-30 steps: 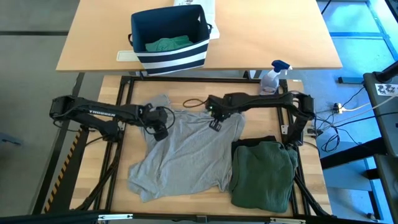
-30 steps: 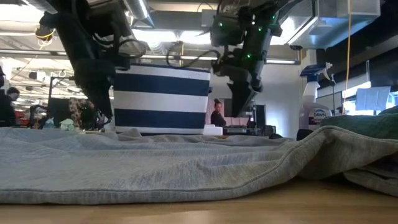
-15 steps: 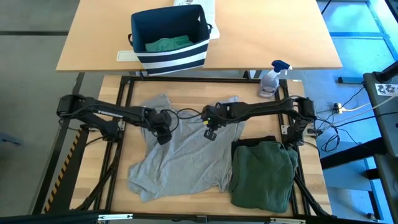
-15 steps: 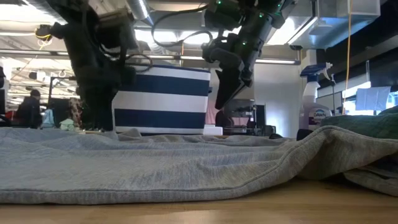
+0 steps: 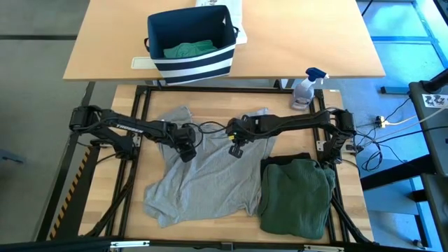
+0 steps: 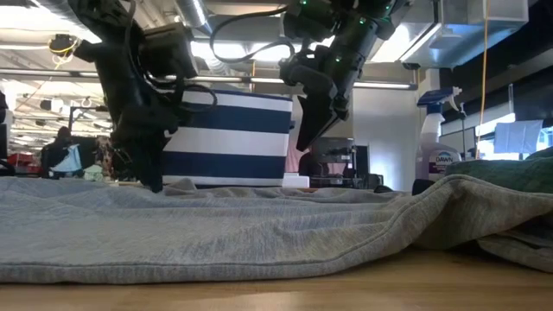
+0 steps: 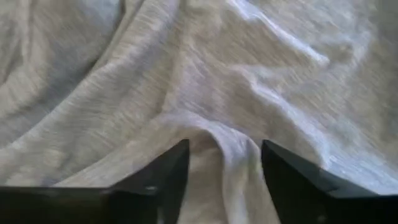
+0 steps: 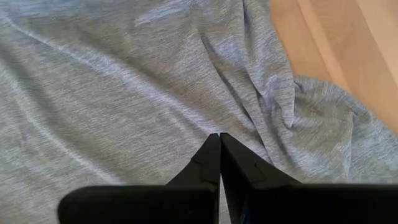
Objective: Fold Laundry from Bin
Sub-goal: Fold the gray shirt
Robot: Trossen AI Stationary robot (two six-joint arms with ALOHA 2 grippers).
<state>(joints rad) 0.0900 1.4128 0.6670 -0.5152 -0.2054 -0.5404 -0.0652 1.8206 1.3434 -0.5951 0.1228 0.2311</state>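
A light grey shirt (image 5: 206, 175) lies spread flat on the wooden table. My left gripper (image 5: 187, 152) is down on the shirt's far left part, open, with a raised fold of grey cloth (image 7: 224, 146) between its fingers. My right gripper (image 5: 235, 149) is shut and hangs a little above the shirt's far middle (image 8: 186, 74); in the low view its tips (image 6: 304, 142) are clear of the cloth. A folded dark green garment (image 5: 297, 196) lies at the near right. The navy striped bin (image 5: 190, 43) stands on the far table with a teal-green garment (image 5: 187, 49) inside. My left gripper comes at the shirt from above, slanting down, with its open fingers (image 7: 171, 177) standing on either side of a raised fold (image 7: 227, 134) in the shirt's far left part. The fingertips reach the cloth surface. The shirt lies slack on the table.
A spray bottle (image 5: 305, 87) stands at the table's far right corner. My grippers' cables hang in loops in the air above the shirt. Bare wood shows along the near edge (image 5: 210, 227) and at the far left. People move in the room behind.
My left gripper has sunk onto the shirt and shifted slightly toward the table's right edge. My right gripper, still shut, has swung toward the table's left and near edges over the shirt, then held still. The shirt lies as before.
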